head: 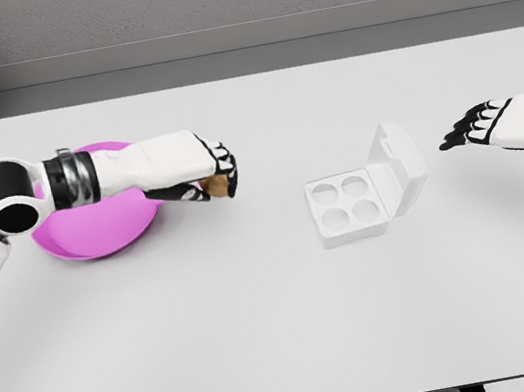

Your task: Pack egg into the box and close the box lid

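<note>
Two hands of mine show over the white table (267,337). My left hand (205,170) comes in from the left side, and its arm lies across a pink bowl (97,240). The fingers of this hand are curled tight around a small brown thing, the egg (211,185). I can see only a little bit of the egg between my fingers, so I cannot tell which way it points or how its long side lies. My left hand holds it just past the right rim of the bowl, above the table. The egg box (363,193) sits well apart from that hand, to the right of the middle of the table. It is white and its lid (397,167) is open, standing up and leaning back on the right side of the box. The box has four round cups, two in front and two behind, and none of them has an egg in it. The box is turned a little, so its hinge side faces right and a bit away from me. My right hand (478,125) comes in from the right edge. It hangs near the box, on the lid side, not touching it. Its fingers are loose and stretched toward the box, and it holds nothing.
</note>
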{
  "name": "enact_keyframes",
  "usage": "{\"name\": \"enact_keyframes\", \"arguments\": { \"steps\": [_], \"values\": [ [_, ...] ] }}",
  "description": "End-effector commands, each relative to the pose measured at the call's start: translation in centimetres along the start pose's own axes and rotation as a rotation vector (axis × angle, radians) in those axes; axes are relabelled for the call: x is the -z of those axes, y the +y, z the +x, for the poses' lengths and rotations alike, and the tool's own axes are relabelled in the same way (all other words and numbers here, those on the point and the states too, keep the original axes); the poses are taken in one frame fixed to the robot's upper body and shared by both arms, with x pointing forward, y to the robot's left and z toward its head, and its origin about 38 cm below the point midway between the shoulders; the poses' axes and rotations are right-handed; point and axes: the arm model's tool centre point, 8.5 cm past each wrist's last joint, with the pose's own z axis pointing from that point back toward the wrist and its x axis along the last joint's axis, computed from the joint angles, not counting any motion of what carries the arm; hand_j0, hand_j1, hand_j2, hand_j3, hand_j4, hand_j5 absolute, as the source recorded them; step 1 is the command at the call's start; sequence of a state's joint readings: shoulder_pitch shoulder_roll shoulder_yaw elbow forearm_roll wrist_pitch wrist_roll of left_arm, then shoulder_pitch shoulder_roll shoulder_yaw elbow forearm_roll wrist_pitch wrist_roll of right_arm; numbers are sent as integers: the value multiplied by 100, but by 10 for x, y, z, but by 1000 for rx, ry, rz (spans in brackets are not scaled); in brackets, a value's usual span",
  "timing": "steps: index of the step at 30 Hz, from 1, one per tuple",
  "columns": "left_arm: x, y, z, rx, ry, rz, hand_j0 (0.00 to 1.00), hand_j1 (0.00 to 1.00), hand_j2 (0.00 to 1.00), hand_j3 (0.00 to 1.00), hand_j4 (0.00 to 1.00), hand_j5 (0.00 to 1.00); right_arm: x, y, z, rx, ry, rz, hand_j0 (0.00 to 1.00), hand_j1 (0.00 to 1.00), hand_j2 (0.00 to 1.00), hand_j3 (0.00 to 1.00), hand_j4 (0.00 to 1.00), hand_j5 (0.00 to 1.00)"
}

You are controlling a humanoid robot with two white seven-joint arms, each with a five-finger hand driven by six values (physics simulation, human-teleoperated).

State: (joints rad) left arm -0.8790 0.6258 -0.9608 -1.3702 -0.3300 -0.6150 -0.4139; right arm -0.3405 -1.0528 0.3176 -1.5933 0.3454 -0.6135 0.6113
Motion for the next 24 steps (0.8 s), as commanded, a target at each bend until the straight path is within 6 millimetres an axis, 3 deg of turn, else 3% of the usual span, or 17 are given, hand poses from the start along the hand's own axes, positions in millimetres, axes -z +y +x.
{"name": "enact_keyframes", "arguments": {
  "steps": [1,3,7,9,14,17,20,24],
  "values": [
    [14,5,7,-7,-31,22,33,33,33,33,33,33,0,0,0,4,0,-3,100,100,100,100,100,100],
    [21,7,11,-6,-48,30,33,33,33,33,33,33,0,-1,0,3,-1,-3,100,100,100,100,100,100],
    [58,13,35,19,-139,11,33,33,33,33,33,33,0,0,1,2,-4,-2,100,100,100,100,100,100],
    [64,16,39,23,-152,18,33,33,33,33,33,33,1,0,2,1,-7,-2,100,100,100,100,100,100],
    [95,37,63,61,-230,43,33,33,33,33,33,33,1,1,5,0,-12,1,100,100,100,100,100,100],
    [108,49,75,78,-265,61,33,33,33,33,33,33,1,0,6,-3,-15,0,100,100,100,100,100,100],
    [119,45,84,100,-288,33,33,33,33,33,33,33,-1,2,4,-2,-10,9,100,100,100,100,100,100],
    [116,45,80,97,-279,34,37,37,37,37,37,37,-1,2,5,-2,-11,10,100,100,100,100,100,100]
  ]
}}
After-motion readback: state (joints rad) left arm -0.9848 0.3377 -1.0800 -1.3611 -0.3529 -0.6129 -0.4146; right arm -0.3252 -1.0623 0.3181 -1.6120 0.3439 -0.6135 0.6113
